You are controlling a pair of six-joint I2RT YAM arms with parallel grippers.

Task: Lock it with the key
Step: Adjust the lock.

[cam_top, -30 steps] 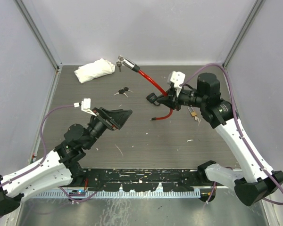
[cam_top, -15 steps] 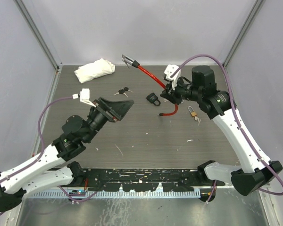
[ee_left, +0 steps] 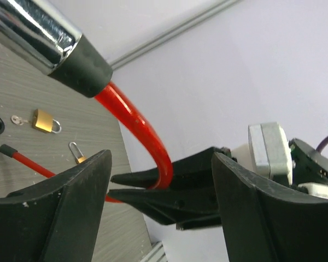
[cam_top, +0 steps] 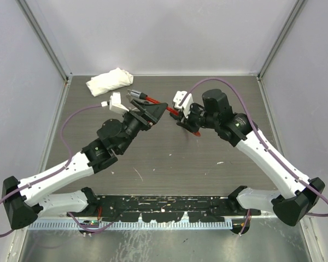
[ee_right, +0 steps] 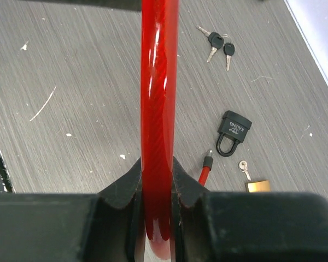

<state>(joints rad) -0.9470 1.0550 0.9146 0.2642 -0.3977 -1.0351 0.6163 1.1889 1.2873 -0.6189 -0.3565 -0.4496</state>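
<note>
**Red cable held aloft, keys on the desk**

Top view: the right jaws pinch the glossy cable above the grey wood-grain desk. The slick coating could let it slide or twist in that pinch. The left jaws, spread, straddle it beside its chrome barrel.

Left wrist view: the polished cylindrical barrel ends in a matte black collar. The spread jaws stand clear of the cable, and on closing may skid off curved chrome.

Right wrist view: black jaws press on the round cable. The black-headed keys, a black padlock and a brass padlock lie flat below.
</note>
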